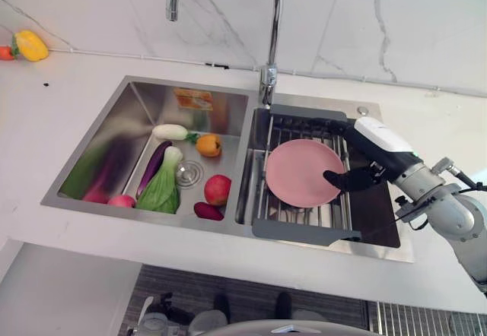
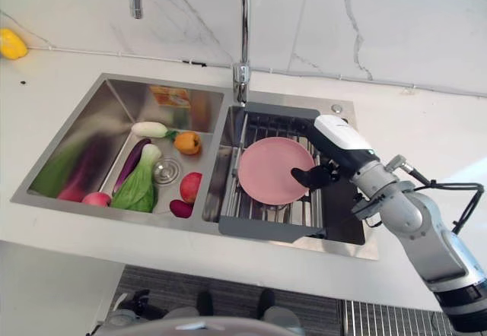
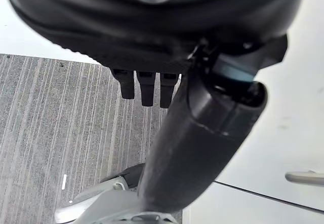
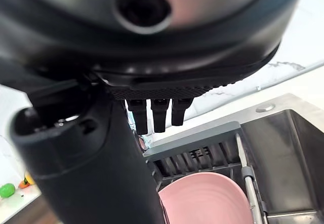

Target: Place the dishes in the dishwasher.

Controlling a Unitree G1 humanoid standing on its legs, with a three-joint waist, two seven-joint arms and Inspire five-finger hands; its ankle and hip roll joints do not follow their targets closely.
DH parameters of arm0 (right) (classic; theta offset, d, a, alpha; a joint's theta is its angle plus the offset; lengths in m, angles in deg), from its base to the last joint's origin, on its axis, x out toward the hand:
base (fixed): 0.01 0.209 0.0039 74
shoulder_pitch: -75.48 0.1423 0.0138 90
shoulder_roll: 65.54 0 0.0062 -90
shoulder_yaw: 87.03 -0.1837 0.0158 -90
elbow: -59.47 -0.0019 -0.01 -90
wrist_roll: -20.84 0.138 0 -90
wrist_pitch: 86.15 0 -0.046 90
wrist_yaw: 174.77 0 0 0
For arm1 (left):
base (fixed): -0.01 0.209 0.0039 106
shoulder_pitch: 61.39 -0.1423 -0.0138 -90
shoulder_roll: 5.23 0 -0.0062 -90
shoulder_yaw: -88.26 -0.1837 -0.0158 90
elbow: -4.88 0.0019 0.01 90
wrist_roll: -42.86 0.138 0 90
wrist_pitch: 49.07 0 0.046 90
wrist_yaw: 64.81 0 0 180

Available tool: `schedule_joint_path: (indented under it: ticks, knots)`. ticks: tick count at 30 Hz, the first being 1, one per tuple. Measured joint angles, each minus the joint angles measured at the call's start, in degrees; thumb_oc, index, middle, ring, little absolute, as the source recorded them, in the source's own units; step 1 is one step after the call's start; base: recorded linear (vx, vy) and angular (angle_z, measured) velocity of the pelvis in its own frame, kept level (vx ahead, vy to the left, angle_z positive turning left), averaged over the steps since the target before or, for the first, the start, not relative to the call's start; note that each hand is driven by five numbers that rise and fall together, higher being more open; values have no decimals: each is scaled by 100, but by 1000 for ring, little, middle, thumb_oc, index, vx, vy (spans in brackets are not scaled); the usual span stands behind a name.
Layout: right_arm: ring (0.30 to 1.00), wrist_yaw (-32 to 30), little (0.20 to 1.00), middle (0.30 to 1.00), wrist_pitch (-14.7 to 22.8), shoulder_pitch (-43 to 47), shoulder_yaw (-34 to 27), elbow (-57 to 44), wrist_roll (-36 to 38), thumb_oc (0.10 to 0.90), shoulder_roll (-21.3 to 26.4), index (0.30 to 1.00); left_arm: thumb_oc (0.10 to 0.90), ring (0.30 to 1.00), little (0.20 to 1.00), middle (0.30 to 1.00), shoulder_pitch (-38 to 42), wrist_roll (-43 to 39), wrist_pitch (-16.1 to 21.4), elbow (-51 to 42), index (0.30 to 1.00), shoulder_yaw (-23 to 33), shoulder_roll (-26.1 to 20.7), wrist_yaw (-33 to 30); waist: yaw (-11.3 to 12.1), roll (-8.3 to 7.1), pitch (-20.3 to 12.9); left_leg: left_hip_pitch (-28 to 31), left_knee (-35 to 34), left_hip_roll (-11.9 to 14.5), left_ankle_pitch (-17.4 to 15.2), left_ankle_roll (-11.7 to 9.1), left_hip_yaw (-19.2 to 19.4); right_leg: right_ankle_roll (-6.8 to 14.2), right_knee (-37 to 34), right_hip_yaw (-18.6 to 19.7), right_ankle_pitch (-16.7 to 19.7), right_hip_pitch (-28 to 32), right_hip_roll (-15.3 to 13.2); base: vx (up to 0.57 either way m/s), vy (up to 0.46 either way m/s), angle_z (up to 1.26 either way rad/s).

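The near edge of the white countertop (image 1: 91, 252) runs across the head views, with a grey ribbed floor (image 3: 55, 133) below it. The left hand (image 3: 147, 89) appears in its own wrist view, hanging above that floor beside a white cabinet front (image 3: 283, 148); its fingers are straight and relaxed and hold nothing.

Set into the countertop is a double stainless sink (image 1: 99, 134). The right basin carries a dark-framed drying rack (image 1: 304, 233) with metal bars. A pink plate (image 1: 298, 170) lies tilted on this rack, near its middle. The right hand (image 1: 351, 178) reaches in from the right side and is open at the plate's right rim: the thumb lies over the upper face, and the fingers (image 4: 154, 113) are held apart from the thumb.

The left basin holds produce around the drain (image 1: 188, 173): a red apple (image 1: 218, 189), a dark red item (image 1: 208, 211) just in front of it, a green leafy vegetable (image 1: 161, 188), a purple eggplant (image 1: 154, 164), a pink item (image 1: 121, 201), a white radish (image 1: 170, 131) and an orange fruit (image 1: 208, 145) farther back.

Behind the divider stands a tall chrome faucet (image 1: 268, 39). At the far left, on the countertop against the marble wall (image 1: 380, 17), lies a yellow pepper (image 1: 30, 45).
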Motion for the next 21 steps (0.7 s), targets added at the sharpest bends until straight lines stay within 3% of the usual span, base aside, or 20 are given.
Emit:
schedule_joint_path:
  ticks: [5, 21]
  knots:
    - [900, 224, 900, 900, 95, -179, -26, -178, 142, 800, 330, 900, 800, 900, 900, 900, -59, 1, 6, 15, 900, 2, 0, 37, -58, 21, 19, 57, -12, 15, -5, -2, 74, 31, -21, 0, -35, 69, -6, 0, 0, 0]
    - [900, 707, 900, 900, 251, -466, 89, -456, 411, 800, 331, 900, 800, 900, 900, 900, -64, 6, 49, 49, 900, -4, 1, 109, -143, 23, 25, 125, -29, 15, -1, 5, 213, 65, -5, 103, -26, 63, -8, -3, 5, -3]
